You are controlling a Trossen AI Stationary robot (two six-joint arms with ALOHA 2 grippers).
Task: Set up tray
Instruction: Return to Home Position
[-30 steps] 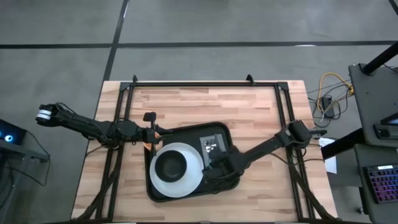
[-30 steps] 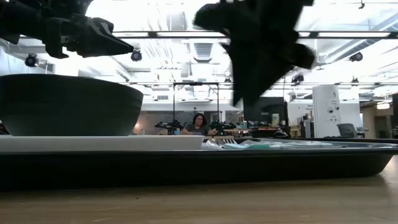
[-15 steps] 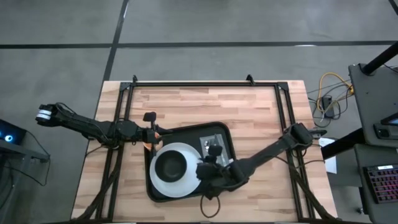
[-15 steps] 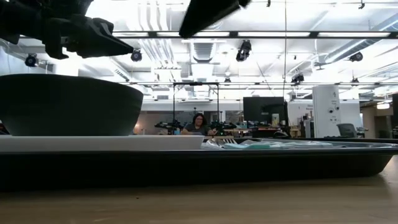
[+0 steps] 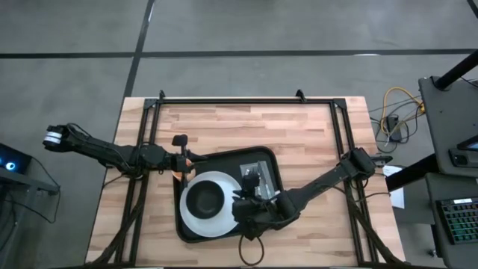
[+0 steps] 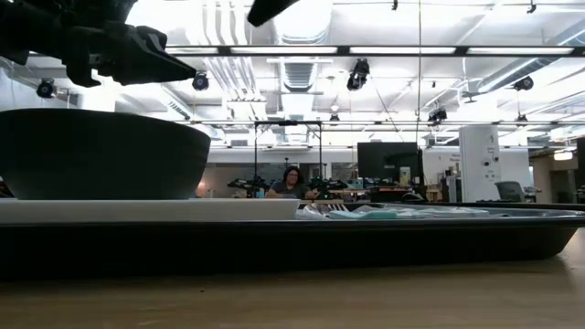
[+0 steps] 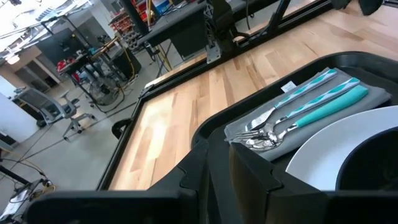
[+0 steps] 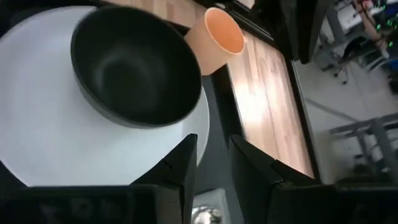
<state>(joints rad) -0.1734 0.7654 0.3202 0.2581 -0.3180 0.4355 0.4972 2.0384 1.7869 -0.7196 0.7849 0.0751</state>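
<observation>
Desk [image 5: 224, 123]: light wooden top with a dark frame around it; it carries all the items.
Tray [image 5: 224, 160]: black, with rounded corners; lies flat on the desk at mid-width, in the half nearer the arms' bases.
Plate [image 5: 196, 221]: white, round; sits in the left part of the tray.
Bowl [image 5: 203, 199]: black; stands upright on the middle of the plate.
Napkin [image 7: 241, 129]: grey, flat; lies in the right far part of the tray, just beside the plate.
Cutlery [image 7: 298, 109]: spoon, fork and knife with blue-green handles; the pieces lie side by side on the napkin.
Cup [image 5: 176, 170]: orange; at the tray's left far corner, just beside the plate. Whether it stands inside or outside the rim cannot be told.
Left end effector [image 5: 188, 158]: held above the desk at the tray's left far corner, over the cup, pointing toward the tray. Whether it is released or clenched cannot be told.
Right end effector [image 5: 240, 203]: raised over the tray at the right edge of the plate, pointing toward the bowl. It is released, with a clear gap between the fingers [image 8: 183, 168] and nothing in it.
Background: a person [image 6: 292, 180] is seated far behind the desk in the low view.
</observation>
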